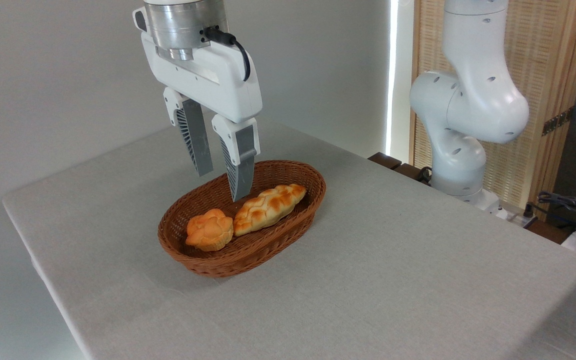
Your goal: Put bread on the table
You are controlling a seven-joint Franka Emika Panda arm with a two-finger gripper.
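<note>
The bread (209,229), a small round orange-golden bun with a lobed top, lies in the near-left end of a brown oval wicker basket (273,172). The basket rests on the light grey table (393,260). My gripper (221,184) hangs open above the basket's far-left part, fingers pointing down, with nothing between them. Its fingertips are above and a little behind the bun, clear of it.
A longer braided golden-brown loaf (269,201) lies in the basket right beside the bun. The arm's white base (460,125) stands past the table's far right edge. Cables and dark gear (575,207) sit at the right. A wall runs behind the table.
</note>
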